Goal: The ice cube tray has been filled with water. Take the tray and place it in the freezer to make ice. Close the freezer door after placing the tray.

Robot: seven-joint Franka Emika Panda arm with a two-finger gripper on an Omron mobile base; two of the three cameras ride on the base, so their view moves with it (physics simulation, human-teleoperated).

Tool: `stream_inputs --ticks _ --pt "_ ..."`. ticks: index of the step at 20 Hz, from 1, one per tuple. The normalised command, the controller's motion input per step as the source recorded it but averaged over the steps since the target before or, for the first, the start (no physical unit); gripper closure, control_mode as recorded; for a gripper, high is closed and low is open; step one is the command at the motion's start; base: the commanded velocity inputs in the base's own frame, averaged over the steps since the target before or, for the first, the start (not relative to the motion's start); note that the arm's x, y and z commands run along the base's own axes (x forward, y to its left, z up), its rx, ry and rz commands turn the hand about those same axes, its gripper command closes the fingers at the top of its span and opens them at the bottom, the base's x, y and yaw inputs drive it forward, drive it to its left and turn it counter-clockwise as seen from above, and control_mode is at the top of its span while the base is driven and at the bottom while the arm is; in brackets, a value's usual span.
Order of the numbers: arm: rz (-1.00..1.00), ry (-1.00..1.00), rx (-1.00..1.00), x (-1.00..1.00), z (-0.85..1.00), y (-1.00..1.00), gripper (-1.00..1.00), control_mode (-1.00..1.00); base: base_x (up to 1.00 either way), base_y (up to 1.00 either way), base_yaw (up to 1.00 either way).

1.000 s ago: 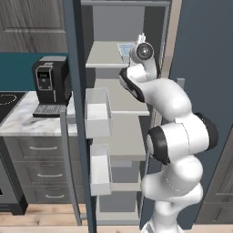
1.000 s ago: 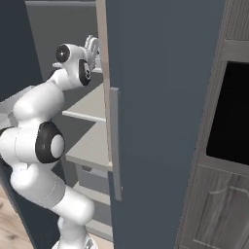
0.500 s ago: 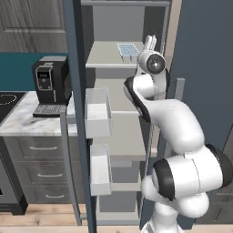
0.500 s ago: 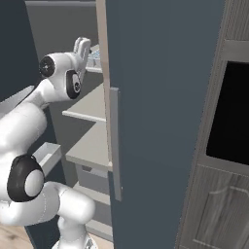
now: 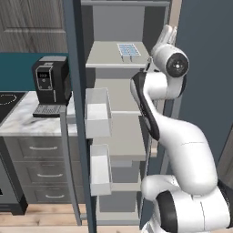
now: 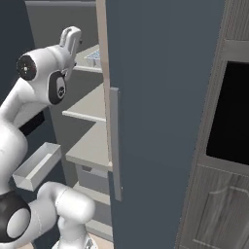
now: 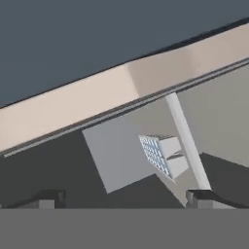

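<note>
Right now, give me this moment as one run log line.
tray: ice cube tray on top shelf of freezer | gripper: open, empty, backed away from the tray | freezer door: open | next: close door

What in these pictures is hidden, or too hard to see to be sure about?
- Ice cube tray, right base view: partly hidden behind the freezer frame.
- Water in the tray's cells, left base view: too small to judge the fill.
- Gripper, hand view: just the fingertips show; the bottom edge cuts off the rest.
</note>
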Motion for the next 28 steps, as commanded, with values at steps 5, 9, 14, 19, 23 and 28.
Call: stream_inputs --ticks 5,9,14,19,23,28 --pt "0.0 0.02 0.06 -1.0 0.32 0.02 -1.0 -1.0 0.0 0.0 0.0" --pt "0.05 0.06 -0.3 -1.0 -0.02 0.0 -1.0 -1.0 0.0 0.0 0.0" --pt "0.15 0.11 -0.52 -0.9 -0.23 0.0 -1.0 -1.0 0.0 0.0 0.0" --pt "0.26 0.22 -0.58 -0.39 -0.32 -0.21 -1.0 -1.0 0.0 0.0 0.0" --pt "0.28 0.19 -0.59 -0.24 -0.2 -0.17 -1.0 -1.0 0.0 0.0 0.0" --pt "0.21 0.0 -0.57 -0.18 -0.01 -0.08 -1.0 -1.0 0.0 0.0 0.0"
